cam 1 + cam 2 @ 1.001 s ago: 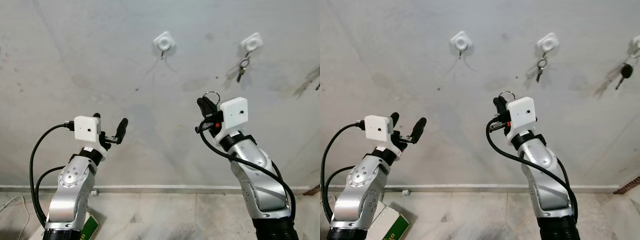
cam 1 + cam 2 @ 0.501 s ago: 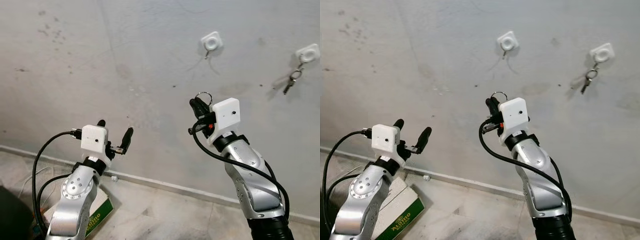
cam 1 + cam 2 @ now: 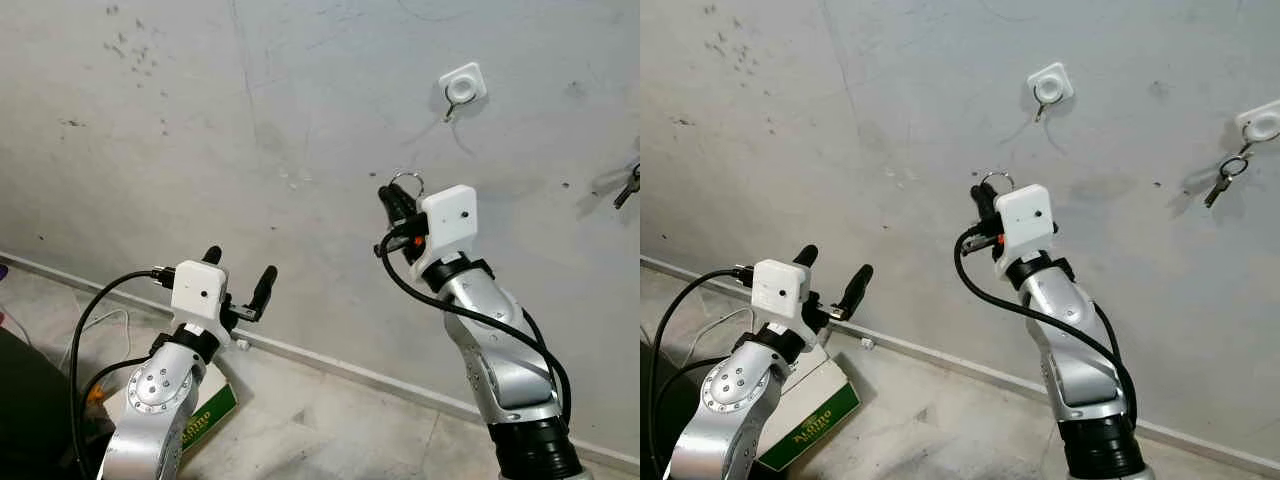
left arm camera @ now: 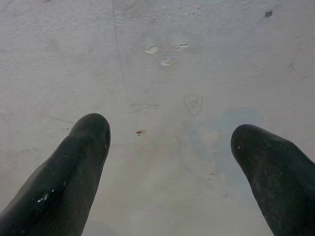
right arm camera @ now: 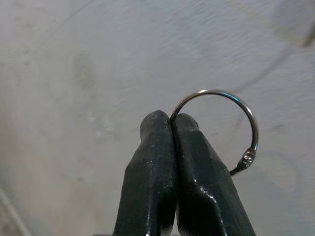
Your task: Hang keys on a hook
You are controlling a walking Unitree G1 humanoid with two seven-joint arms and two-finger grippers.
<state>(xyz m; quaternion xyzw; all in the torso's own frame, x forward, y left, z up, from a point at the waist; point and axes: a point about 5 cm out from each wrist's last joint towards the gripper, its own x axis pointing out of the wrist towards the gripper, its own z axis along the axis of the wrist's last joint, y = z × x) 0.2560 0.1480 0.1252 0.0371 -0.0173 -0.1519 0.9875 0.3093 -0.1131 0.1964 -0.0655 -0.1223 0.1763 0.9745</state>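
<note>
My right gripper (image 3: 392, 196) is raised in front of the grey wall, shut on a silver key ring (image 5: 215, 91). The ring (image 3: 405, 180) stands up above the fingertips; what hangs from it is hidden behind the fingers. A white square hook (image 3: 462, 85) with nothing on it sits on the wall above and to the right of the ring, well apart from it. Further right, a second white hook (image 3: 1260, 122) carries a bunch of keys (image 3: 1222, 180). My left gripper (image 3: 240, 275) is open, low on the left, with bare wall between its fingers (image 4: 83, 147).
The wall meets a tiled floor along a skirting line (image 3: 330, 362). A green and white box (image 3: 805, 430) lies on the floor by my left arm. A white cable (image 3: 110, 330) and a dark object (image 3: 25, 400) are at the lower left.
The whole view has swung left and down, so the hooks sit further right in the picture and more floor shows. Both arms have moved a little; the right gripper still holds the ring.
</note>
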